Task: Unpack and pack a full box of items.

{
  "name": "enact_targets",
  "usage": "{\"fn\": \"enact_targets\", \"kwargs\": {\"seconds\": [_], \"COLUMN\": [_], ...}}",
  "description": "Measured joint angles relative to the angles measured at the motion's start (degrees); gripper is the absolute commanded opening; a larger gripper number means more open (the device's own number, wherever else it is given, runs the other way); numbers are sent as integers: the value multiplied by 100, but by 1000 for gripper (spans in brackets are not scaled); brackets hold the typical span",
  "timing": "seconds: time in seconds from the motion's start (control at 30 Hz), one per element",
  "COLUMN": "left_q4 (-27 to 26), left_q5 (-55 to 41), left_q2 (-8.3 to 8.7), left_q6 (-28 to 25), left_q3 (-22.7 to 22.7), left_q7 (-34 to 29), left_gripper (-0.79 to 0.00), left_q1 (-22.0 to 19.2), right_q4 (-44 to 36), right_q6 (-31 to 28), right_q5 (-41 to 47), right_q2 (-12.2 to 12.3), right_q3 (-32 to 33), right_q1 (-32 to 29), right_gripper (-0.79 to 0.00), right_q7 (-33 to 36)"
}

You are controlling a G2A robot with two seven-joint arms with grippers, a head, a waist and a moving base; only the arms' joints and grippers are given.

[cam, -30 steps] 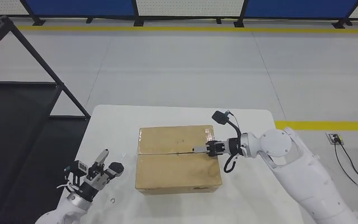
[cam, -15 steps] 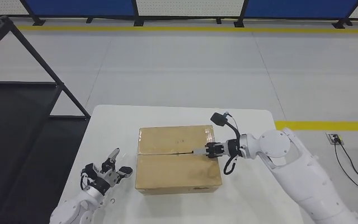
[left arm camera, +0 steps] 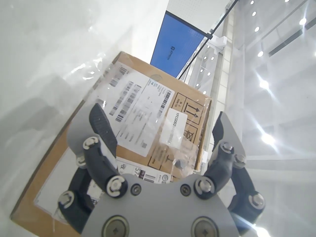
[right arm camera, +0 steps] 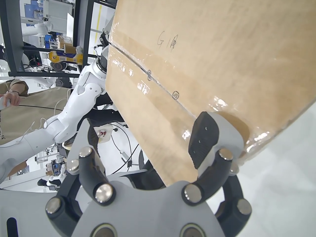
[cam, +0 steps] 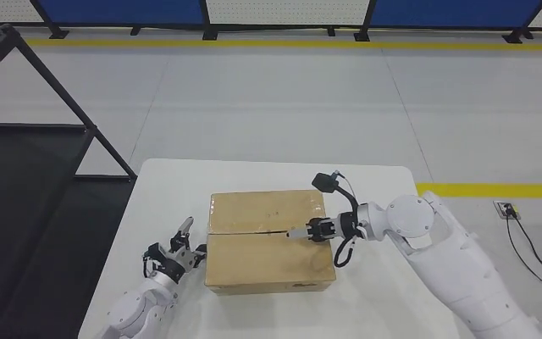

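A closed cardboard box [cam: 267, 250] lies in the middle of the white table [cam: 169, 191], its two top flaps meeting at a taped seam [right arm camera: 158, 85]. My right gripper [cam: 298, 230] hovers over the box top near the seam's right end. It is open, with one finger pad [right arm camera: 205, 136] lying against the cardboard and the other off the box's edge. My left gripper [cam: 182, 246] sits low at the box's left side, open and holding nothing. It faces the side panel covered with shipping labels [left arm camera: 138, 109] under clear tape.
A black metal frame [cam: 76, 144] stands off the table's left edge. Bare table surface lies behind the box and to its right, under my right arm [cam: 406, 225]. Yellow floor lines [cam: 474, 188] run beyond the table.
My left gripper has swung in from the table's front left corner up to the box's left side. My right gripper has slid a little leftward along the seam.
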Motion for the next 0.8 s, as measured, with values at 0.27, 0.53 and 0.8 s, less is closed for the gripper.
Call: {"fn": "enact_targets", "kwargs": {"seconds": [0.27, 0.53, 0.8], "left_q4": [-240, -542, -332], "left_q5": [111, 113, 172], "left_q2": [10, 20, -117], "left_q6": [90, 359, 15], "left_q3": [-160, -363, -72], "left_q7": [-303, -271, 241], "left_gripper": [0, 0, 0], "left_q1": [288, 600, 318], "right_q4": [22, 119, 133], "right_q6": [10, -61, -65], "right_q5": [-21, 10, -12], "right_q2": [-34, -69, -86], "right_q3": [-64, -118, -141], "right_q1": [79, 141, 146], "right_gripper": [0, 0, 0], "right_q7": [30, 60, 81]}}
